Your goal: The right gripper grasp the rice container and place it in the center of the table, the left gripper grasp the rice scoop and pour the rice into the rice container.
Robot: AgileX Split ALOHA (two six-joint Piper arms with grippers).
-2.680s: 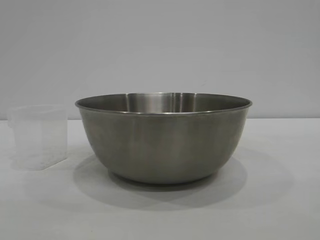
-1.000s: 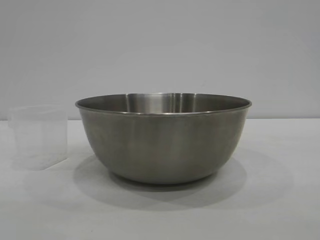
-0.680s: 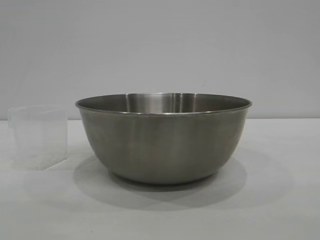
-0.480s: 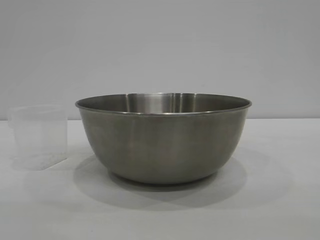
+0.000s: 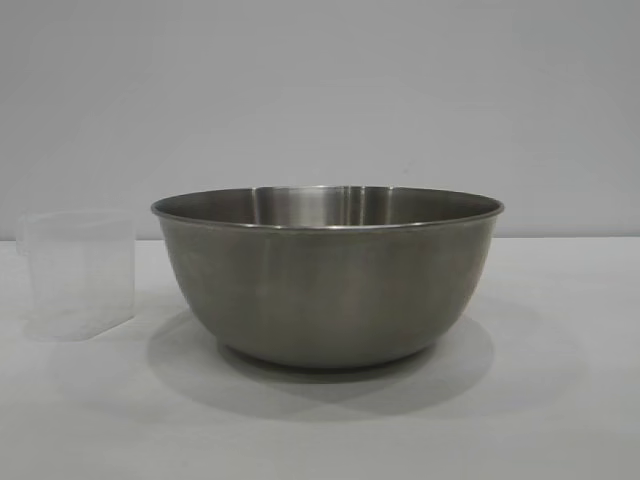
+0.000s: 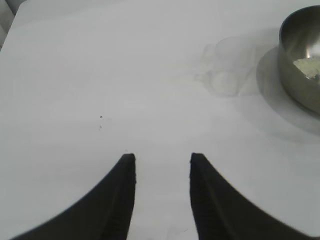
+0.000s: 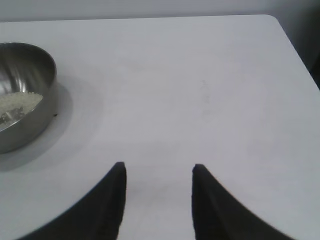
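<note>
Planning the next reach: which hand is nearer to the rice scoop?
Left. The left hand hangs open over bare table with the rice scoop just ahead; the right hand sees only the rice container, with no scoop in view.

Brushed steel rice container (image 5: 327,285), translucent plastic rice scoop (image 5: 78,275), matte white table (image 5: 560,400).

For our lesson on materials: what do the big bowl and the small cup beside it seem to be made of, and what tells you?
Rice container: apparently stainless steel, brushed finish, dull grey sheen, thin rolled rim. Rice scoop: likely clear plastic, translucent, table showing through its walls.
</note>
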